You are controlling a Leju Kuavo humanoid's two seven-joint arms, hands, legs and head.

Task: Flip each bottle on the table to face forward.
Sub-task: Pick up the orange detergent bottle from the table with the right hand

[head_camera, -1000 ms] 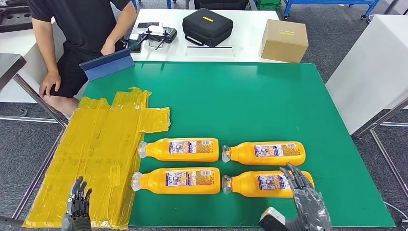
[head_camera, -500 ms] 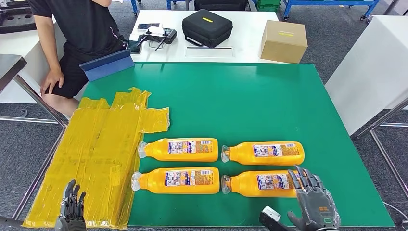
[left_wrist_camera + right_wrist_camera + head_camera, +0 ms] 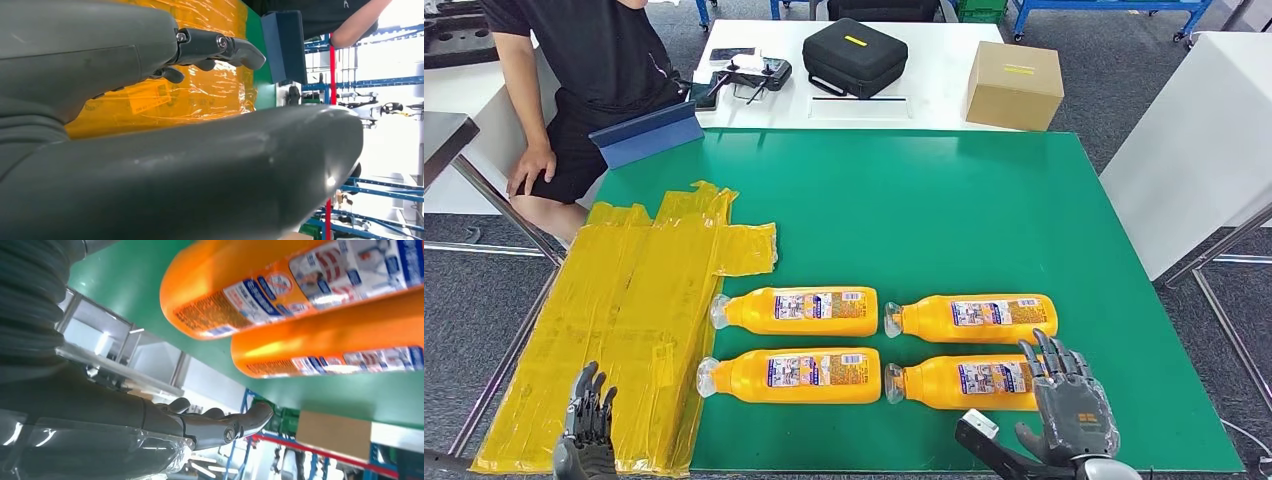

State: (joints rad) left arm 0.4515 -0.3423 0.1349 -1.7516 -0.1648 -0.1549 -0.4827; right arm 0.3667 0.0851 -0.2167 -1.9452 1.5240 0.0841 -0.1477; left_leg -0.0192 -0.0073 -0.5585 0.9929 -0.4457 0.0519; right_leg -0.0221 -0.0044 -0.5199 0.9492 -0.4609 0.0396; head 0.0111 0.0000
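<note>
1. On the green counter [image 3: 944,210], four orange bottles are laid on their sides in two rows of two, caps pointing toward the yellow plastic sheet [image 3: 634,320].
2. The far row is made up of the far left bottle [image 3: 796,310] and the far right bottle [image 3: 972,318].
3. The near row is made up of the near left bottle [image 3: 790,375] and the near right bottle [image 3: 964,383].
4. The right robot hand [image 3: 1072,408] is seen open, fingers spread, at the base end of the near right bottle; contact cannot be told.
5. The left robot hand [image 3: 586,425] is held open over the yellow plastic sheet, nothing gripped.
6. A seated person [image 3: 589,70] is seen beyond the counter's far left corner.
</note>
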